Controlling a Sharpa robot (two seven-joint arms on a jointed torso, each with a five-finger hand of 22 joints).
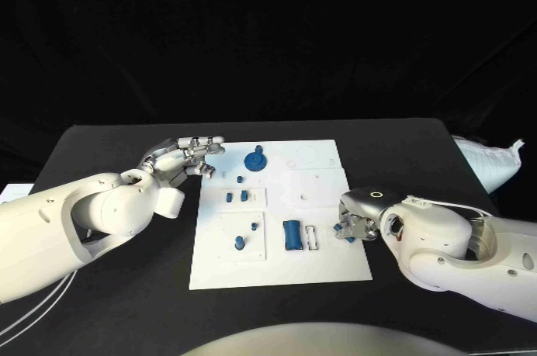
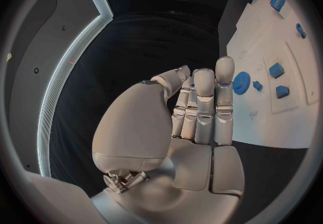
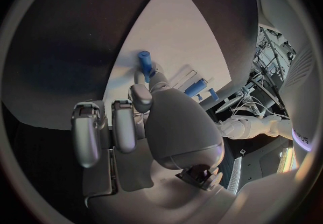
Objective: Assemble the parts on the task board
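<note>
We see a black table point(image 1: 123, 146) carrying the white task board point(image 1: 319, 267), which lies flat in the middle, its long side running away from us. Off the table's right edge sits a white bag point(image 1: 490, 160); we cannot tell whether it rests on the table. At the left edge a small pale thing point(image 1: 12, 191) pokes in

Task board point(image 1: 319, 267) mid-table point(image 1: 101, 143) — parts point(image 1: 292, 234) on it.
</note>
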